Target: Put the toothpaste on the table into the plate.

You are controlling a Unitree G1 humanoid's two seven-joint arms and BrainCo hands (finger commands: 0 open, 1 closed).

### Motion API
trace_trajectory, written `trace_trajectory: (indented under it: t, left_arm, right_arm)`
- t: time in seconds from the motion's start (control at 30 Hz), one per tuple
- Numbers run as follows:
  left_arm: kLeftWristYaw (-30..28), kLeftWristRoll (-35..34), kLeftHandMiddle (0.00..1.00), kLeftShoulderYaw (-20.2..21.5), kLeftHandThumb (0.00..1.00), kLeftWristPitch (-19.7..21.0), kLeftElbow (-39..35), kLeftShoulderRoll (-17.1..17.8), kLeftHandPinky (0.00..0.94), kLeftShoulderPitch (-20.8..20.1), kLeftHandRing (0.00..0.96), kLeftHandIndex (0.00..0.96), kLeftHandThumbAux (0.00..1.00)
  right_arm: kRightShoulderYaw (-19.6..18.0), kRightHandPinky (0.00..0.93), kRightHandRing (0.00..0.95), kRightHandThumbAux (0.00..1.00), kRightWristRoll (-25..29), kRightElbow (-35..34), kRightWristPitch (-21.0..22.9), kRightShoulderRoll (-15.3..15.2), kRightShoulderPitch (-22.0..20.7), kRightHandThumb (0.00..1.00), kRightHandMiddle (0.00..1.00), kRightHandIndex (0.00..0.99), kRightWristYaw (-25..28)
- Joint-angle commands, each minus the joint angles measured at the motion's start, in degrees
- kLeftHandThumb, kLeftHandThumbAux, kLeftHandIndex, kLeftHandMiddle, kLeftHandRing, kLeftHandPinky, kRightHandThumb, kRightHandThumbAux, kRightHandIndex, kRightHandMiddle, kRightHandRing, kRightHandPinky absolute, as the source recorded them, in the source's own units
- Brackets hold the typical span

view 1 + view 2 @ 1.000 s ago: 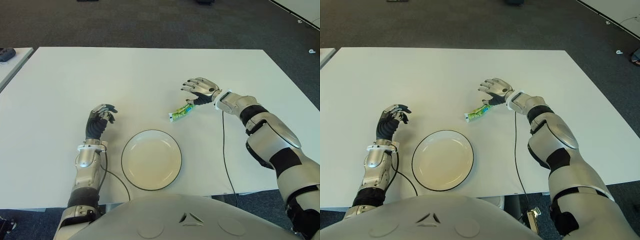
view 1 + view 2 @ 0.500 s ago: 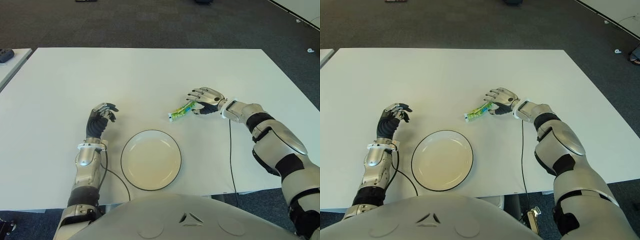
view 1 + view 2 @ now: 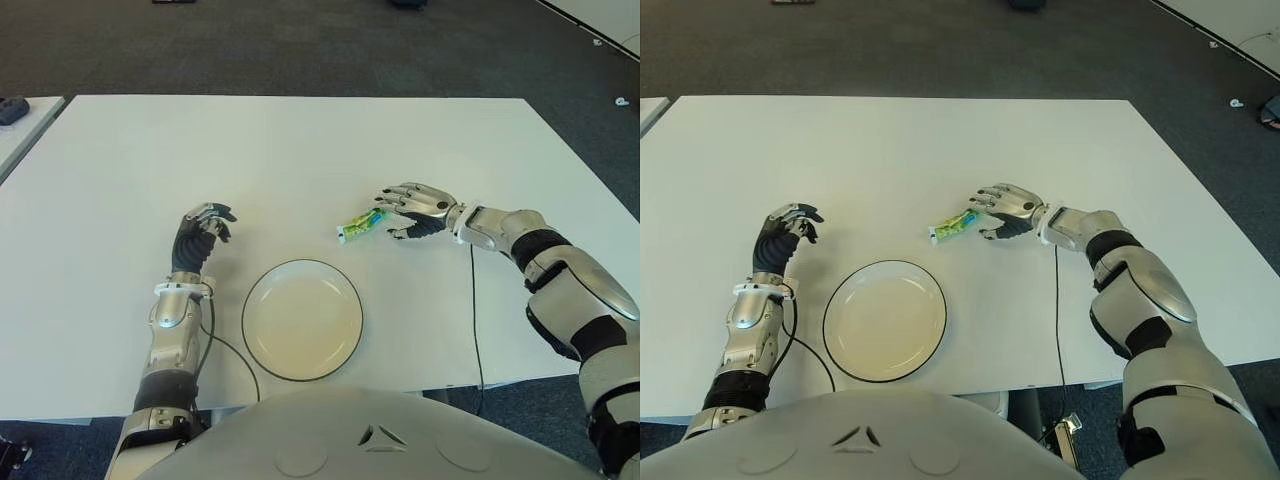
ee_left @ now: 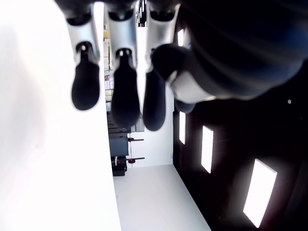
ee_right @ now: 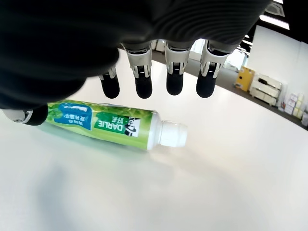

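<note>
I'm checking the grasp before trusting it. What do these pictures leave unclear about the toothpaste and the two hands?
- Right hand contact: in the right wrist view its fingers hang over the toothpaste, but the palm hides the tube's tail, so touch there cannot be judged.
- Tube in the eye views: too small to read, its near end covered by the hand.
- Left hand, left of the plate: whether it touches the table is unclear.

A white surface (image 3: 300, 150) stands on dark carpet (image 3: 300, 45). A second surface's corner (image 3: 25, 120), at far left, bears a dark object (image 3: 12, 108).
</note>
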Motion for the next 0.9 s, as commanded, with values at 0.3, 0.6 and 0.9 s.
trace_trajectory:
  t: [0.3, 0.6, 0.9]
  left_arm:
    - [-0.8, -0.8, 0.504, -0.5, 0.835, 0.9, -0.4, 0.0, 0.650, -0.3, 0.653, 0.421, 0.674]
    - [-0.7, -1.0, 0.506, -0.6, 0.836, 1.8, -1.9, -0.2, 0.646, 0.5, 0.654, 0.422, 0.674]
    - [-0.3, -1.2, 0.505, -0.5, 0.836, 3.6, -3.8, -0.5, 0.653, 1.4, 0.654, 0.422, 0.673]
  right_arm:
    - [-2.7, 0.000, 0.000, 0.164, 2.2, -2.6, -1.4, -0.2, 2.1, 0.545, 0.000, 0.000, 3.8]
    - [-3.4, 0.000, 0.000, 0.150, 2.3, -4.0, -0.9, 0.1, 2.9, 0.542, 0.000, 0.000, 3.8]
    - [-2.7, 0.000, 0.000, 0.142, 0.6, -3.5, 1.1, 1.5, 2.3, 0.536, 0.000, 0.000, 1.1]
